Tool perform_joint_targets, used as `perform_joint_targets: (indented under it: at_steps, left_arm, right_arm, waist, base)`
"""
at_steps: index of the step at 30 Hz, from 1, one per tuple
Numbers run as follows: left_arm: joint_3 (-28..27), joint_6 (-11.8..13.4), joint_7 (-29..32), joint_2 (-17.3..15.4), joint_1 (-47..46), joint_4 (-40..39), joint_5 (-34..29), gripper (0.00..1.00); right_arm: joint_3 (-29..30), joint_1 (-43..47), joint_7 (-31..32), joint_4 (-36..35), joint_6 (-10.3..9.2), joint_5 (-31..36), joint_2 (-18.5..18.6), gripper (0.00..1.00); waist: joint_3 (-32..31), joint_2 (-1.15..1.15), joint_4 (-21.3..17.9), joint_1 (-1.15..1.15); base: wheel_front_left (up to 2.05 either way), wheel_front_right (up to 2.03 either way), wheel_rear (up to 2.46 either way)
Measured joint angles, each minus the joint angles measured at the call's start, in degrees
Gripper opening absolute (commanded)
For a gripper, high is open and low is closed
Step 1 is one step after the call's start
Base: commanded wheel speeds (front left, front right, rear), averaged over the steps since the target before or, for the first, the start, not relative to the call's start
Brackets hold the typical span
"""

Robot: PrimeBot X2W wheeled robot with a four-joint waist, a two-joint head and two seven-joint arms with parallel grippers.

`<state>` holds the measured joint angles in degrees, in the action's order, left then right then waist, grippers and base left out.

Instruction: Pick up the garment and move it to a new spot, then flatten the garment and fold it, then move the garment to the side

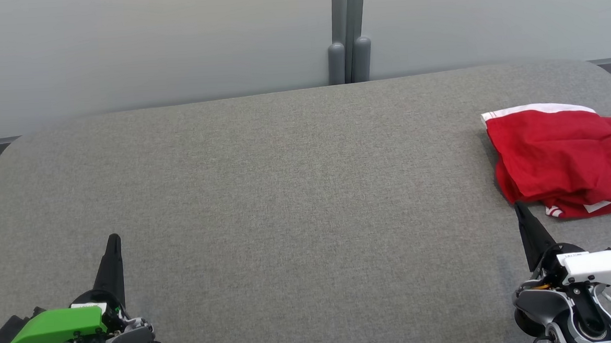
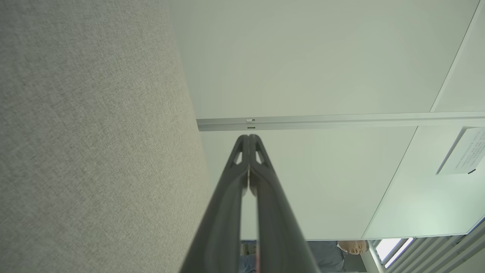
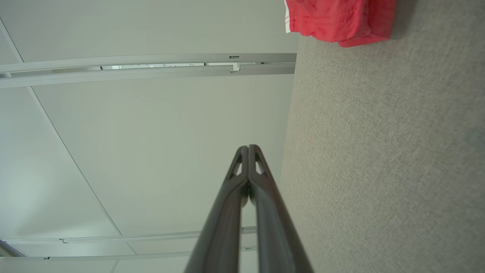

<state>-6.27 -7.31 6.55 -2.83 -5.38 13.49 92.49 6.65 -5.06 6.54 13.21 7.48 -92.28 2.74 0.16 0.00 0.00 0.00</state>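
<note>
Presently left tool (image 1: 113,240) closed tight, empty, right tool (image 1: 518,207) closed tight, empty, near red garment (image 1: 561,153)

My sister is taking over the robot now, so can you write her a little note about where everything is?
Left gripper: shut, holding nothing, at the near left of the grey table.
Right gripper: shut, holding nothing, at the near right.
Red garment: roughly folded at the table's right edge, not touched by either gripper.
Done: the garment looks folded and set aside.
Left: probably nothing.
</note>
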Motion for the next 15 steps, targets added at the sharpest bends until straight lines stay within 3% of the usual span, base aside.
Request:
perform_joint_targets:
  at_steps: [15]
  left_arm:
    - [0.0,0.0,0.0,0.0,0.0,0.0,0.0,0.0]
  right_arm:
    - [0.0,0.0,0.0,0.0,0.0,0.0,0.0,0.0]
  waist:
    - [0.0,0.0,0.0,0.0]
  base:
    - [0.0,0.0,0.0]
